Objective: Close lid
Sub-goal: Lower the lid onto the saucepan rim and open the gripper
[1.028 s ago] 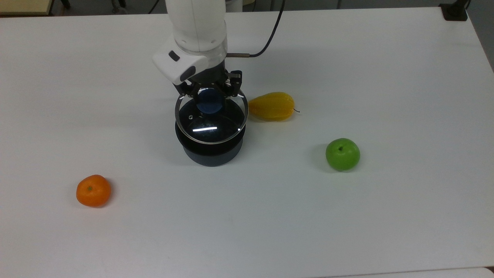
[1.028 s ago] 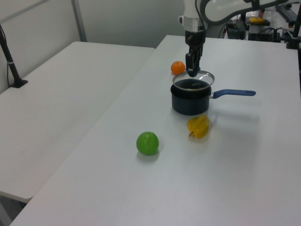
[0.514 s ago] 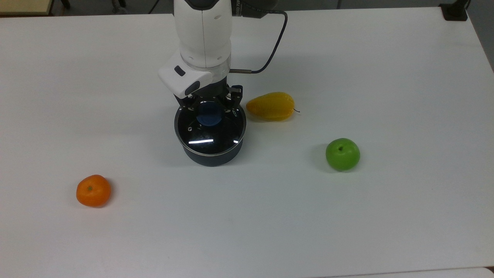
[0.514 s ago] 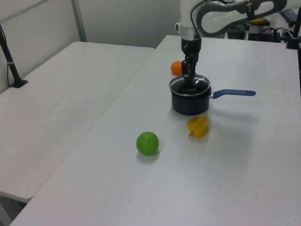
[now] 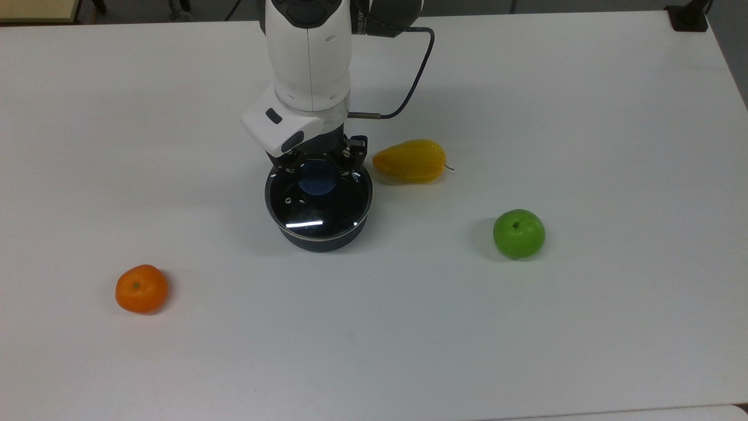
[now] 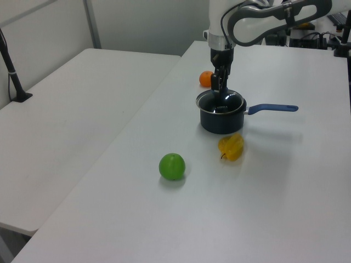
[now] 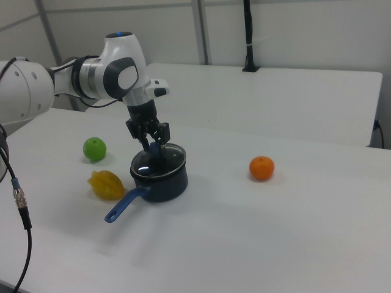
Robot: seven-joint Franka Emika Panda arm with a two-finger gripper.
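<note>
The black two-finger gripper (image 5: pixel 319 165) of the white arm stood straight above the dark saucepan with a blue handle (image 7: pixel 160 177), its fingers closed on the blue knob at the middle of the round clear glass lid with a thin metal rim (image 5: pixel 319 203). The lid lay level over the pan's mouth, its rim overhanging the pan's rim a little on the near side in the top view, so it looked not yet seated. The pan sat toward the far middle of the white worktop (image 5: pixel 584 117) in the top view. The lid lay directly under the hand, and I judged that what remained was to shift it a little toward the pan's handle until it seated, then let go of the knob and rise straight off. The yellow pear-shaped fruit (image 5: pixel 410 161) lay just beside the pan; the green apple (image 5: pixel 519 233) and the orange (image 5: pixel 141 288) lay well apart.
</note>
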